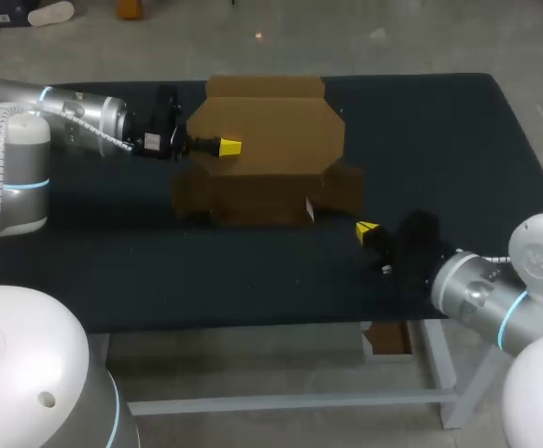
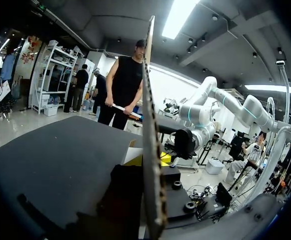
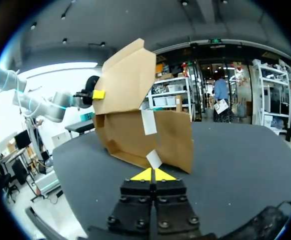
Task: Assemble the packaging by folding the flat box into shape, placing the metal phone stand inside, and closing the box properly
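A brown cardboard box (image 1: 267,173) stands partly folded in the middle of the dark table, with its flaps spread. My left gripper (image 1: 229,147) is at the box's upper left and is shut on a raised cardboard panel (image 2: 148,100), which runs edge-on between its yellow fingertips (image 2: 164,159). My right gripper (image 1: 367,229) sits low over the table just off the box's front right corner, shut with nothing in it. From the right wrist, its gripper (image 3: 154,175) points at the box (image 3: 160,137), a little short of a white tag (image 3: 154,159). No phone stand shows.
The dark table (image 1: 113,271) extends around the box on all sides. Its front edge (image 1: 253,324) runs close behind my right gripper. A second white label (image 3: 149,122) is stuck on the box wall.
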You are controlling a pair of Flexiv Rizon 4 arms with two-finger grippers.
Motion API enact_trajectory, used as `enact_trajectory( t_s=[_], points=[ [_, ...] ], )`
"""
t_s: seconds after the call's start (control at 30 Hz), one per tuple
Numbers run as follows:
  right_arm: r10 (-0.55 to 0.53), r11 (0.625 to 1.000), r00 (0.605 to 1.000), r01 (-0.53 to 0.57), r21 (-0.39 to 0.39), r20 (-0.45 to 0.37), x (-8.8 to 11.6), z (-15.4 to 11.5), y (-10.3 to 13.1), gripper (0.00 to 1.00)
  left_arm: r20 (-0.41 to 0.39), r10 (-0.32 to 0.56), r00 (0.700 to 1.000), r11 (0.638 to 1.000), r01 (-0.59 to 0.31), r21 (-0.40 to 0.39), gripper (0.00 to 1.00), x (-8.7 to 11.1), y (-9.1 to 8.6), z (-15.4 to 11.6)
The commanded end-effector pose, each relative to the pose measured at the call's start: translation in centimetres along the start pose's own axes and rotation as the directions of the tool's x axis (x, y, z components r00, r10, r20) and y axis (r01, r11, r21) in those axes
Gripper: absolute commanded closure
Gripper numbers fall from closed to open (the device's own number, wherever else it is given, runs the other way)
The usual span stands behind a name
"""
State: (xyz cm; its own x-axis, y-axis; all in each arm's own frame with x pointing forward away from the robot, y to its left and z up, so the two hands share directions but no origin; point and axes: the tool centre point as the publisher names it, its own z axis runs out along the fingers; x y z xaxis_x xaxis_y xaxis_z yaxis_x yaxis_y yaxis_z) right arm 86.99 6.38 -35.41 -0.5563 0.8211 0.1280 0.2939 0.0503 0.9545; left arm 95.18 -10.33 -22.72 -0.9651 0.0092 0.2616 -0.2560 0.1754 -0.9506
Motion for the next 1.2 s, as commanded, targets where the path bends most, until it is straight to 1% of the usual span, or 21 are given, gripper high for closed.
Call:
enact_trajectory(
  t_s=[0.03,0.43,0.77,1.2],
  points=[
    [-0.004,1.000,1.000,0.004,0.001,0.002,0.0,-0.6,0.1,1.00,0.002,0.001,1.000,1.000,-0.001,-0.005,1.00,-0.3,0.0,0.3],
    [-0.013,1.000,1.000,0.013,0.009,0.001,-0.2,-1.1,0.2,1.00,0.024,0.011,1.000,1.000,-0.012,0.012,1.00,-1.2,-0.1,0.3],
    [-0.015,1.000,1.000,0.015,0.018,-0.002,-0.3,-0.9,0.2,1.00,0.028,0.002,1.000,1.000,-0.002,0.012,1.00,-1.3,0.7,0.1],
    [-0.024,0.999,1.000,0.024,0.024,-0.013,-0.1,-0.5,0.4,1.00,0.039,0.014,0.999,1.000,-0.015,0.027,1.00,-0.7,0.9,0.1]
  ],
)
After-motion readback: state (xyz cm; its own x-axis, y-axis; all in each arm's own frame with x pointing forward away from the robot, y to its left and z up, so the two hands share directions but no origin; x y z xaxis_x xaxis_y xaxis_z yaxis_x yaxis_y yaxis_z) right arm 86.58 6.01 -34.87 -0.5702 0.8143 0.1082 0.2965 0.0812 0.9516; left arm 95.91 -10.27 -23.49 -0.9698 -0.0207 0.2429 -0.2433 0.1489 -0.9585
